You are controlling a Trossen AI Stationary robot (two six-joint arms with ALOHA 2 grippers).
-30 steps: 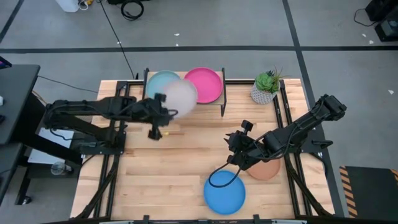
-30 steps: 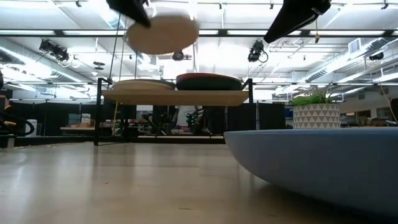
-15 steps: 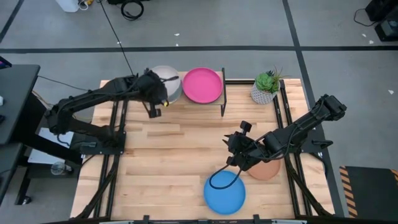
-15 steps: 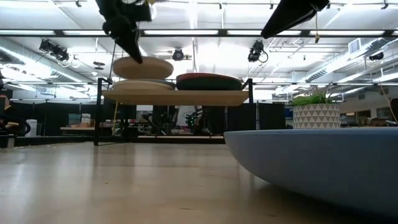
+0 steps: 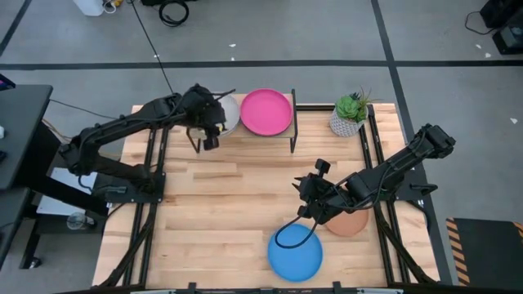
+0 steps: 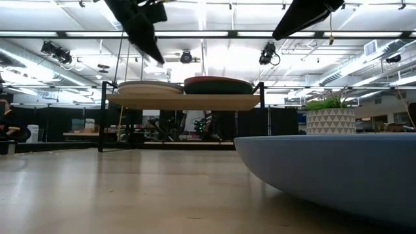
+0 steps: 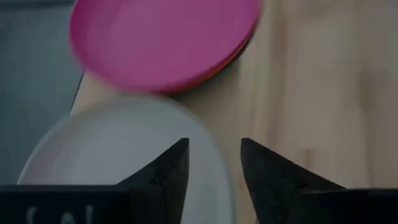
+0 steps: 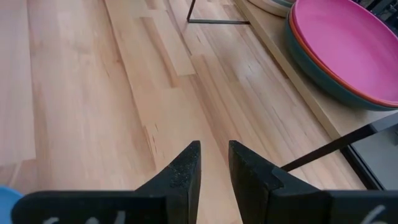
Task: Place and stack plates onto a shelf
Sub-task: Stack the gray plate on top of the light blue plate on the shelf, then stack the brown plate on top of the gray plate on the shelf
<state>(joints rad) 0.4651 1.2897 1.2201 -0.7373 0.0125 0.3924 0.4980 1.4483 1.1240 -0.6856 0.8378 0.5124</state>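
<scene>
A pale grey plate (image 5: 228, 113) lies on top of the left stack on the shelf (image 6: 188, 101). Beside it, a magenta plate (image 5: 265, 112) tops the right stack, with orange and dark teal plates under it (image 8: 323, 68). My left gripper (image 7: 214, 168) hangs open just above the near rim of the grey plate (image 7: 124, 149) and stands clear of it in the low view (image 6: 156, 55). My right gripper (image 5: 307, 206) hovers over the table's middle right, its fingers (image 8: 186, 165) a little apart with nothing between them. A tan plate (image 5: 350, 222) and a blue plate (image 5: 296, 255) lie on the table.
A potted plant (image 5: 350, 114) stands at the far right corner, beside the shelf. A black cable loop (image 5: 291, 237) lies over the blue plate's far part. The blue plate (image 6: 331, 175) fills the low view's near right. Bare wood spreads over the table's left and middle.
My left gripper has carried the pale plate toward the far edge and down onto the shelf's left stack, then let it go. The plate, which a moment ago was held above the stack, now lies flat on it, covering the light teal plate.
</scene>
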